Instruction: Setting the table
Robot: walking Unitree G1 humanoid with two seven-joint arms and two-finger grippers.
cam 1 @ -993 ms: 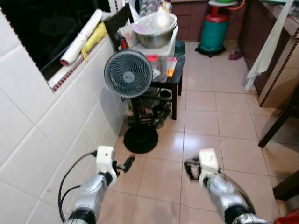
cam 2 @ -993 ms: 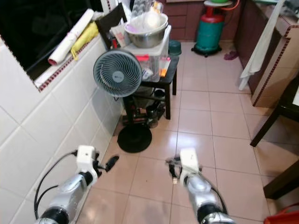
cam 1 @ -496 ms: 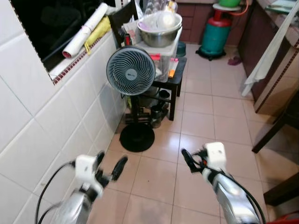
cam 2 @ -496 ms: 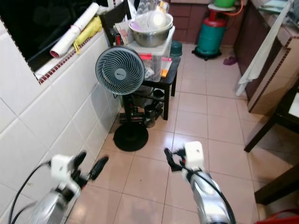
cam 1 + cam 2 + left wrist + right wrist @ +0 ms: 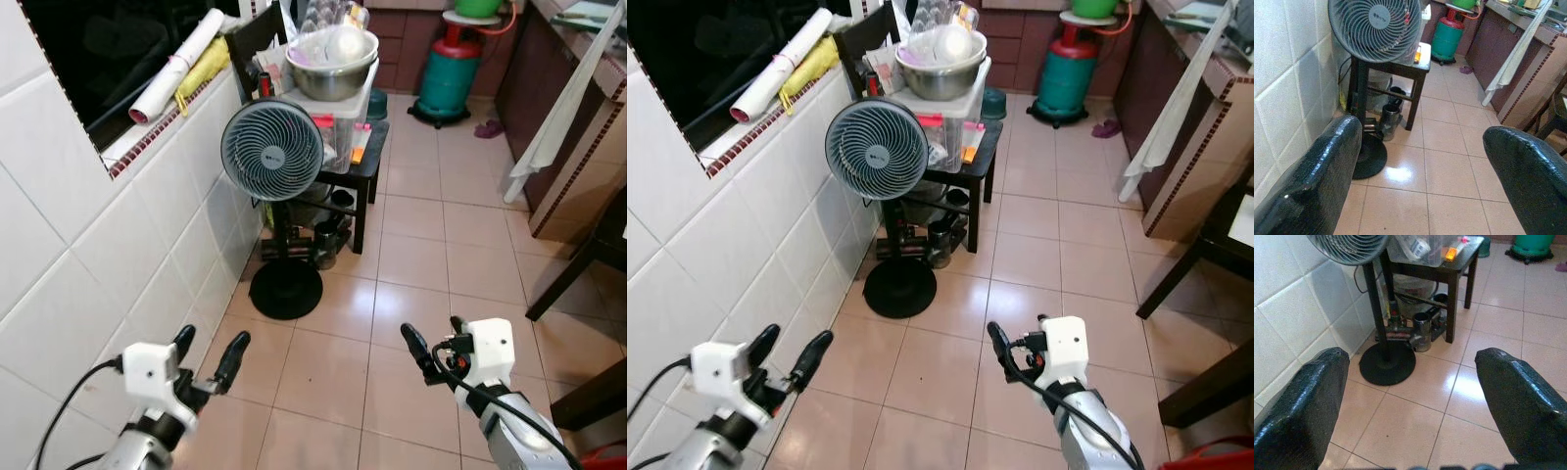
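Grippers, left [image 5: 208,354] and right [image 5: 431,344], spread beside one fan [image 5: 271,150].

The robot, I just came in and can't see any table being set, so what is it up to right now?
Nothing is being handled yet. The left gripper and right gripper are both held out open and empty above the tiled floor. Ahead by the wall stands a fan, and behind it a small dark chair carrying a plastic box with a metal bowl on top. A green gas cylinder stands further back.
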